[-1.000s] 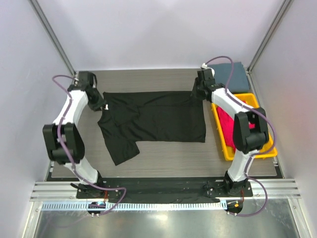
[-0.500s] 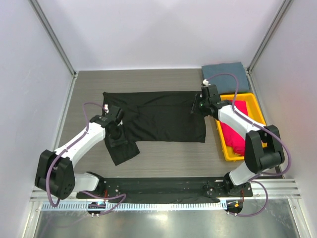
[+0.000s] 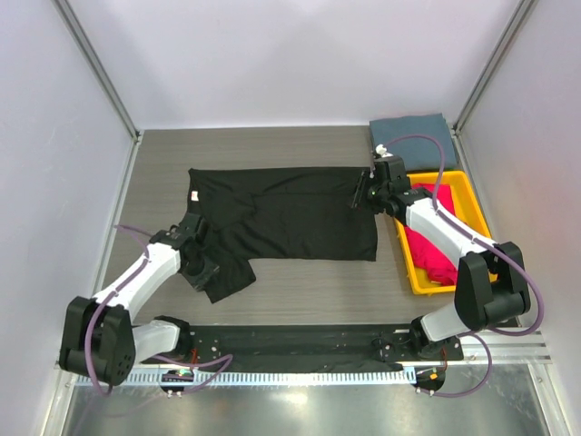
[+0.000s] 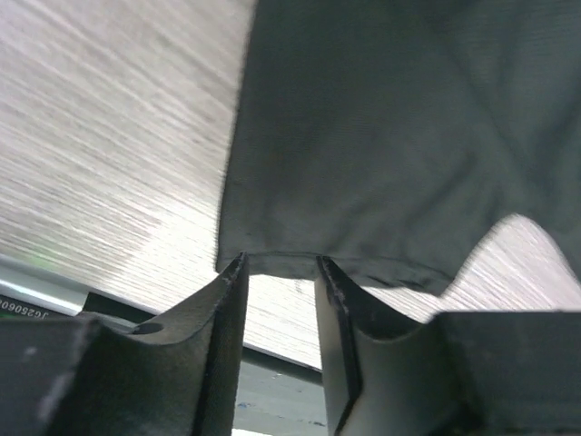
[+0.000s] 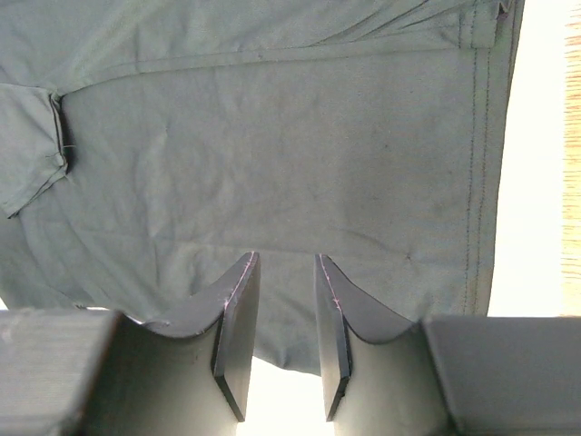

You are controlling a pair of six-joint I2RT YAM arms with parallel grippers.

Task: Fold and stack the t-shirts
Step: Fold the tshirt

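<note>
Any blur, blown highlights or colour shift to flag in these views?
Top view: even, soft light and sharp, though the black shirt shows little fold detail. Left wrist view: the table is streaked with blur. Right wrist view: the stitching is sharp, but the table is blown out white and the shirt reads grey-green.

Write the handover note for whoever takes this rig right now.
Left gripper: open, tips at the hem of the black t-shirt's near sleeve, nothing pinched.
Right gripper: open, low over the same shirt's right edge, holding nothing.
Things: the black t-shirt lies flat mid-table, neck to the left. The grey-blue t-shirt lies folded at the far right corner. The magenta-red t-shirts are bunched in the yellow tray.
Done: the grey-blue one looks folded.
Left: finish folding the black one, starting with that sleeve, stack it, then the magenta-red ones.
</note>
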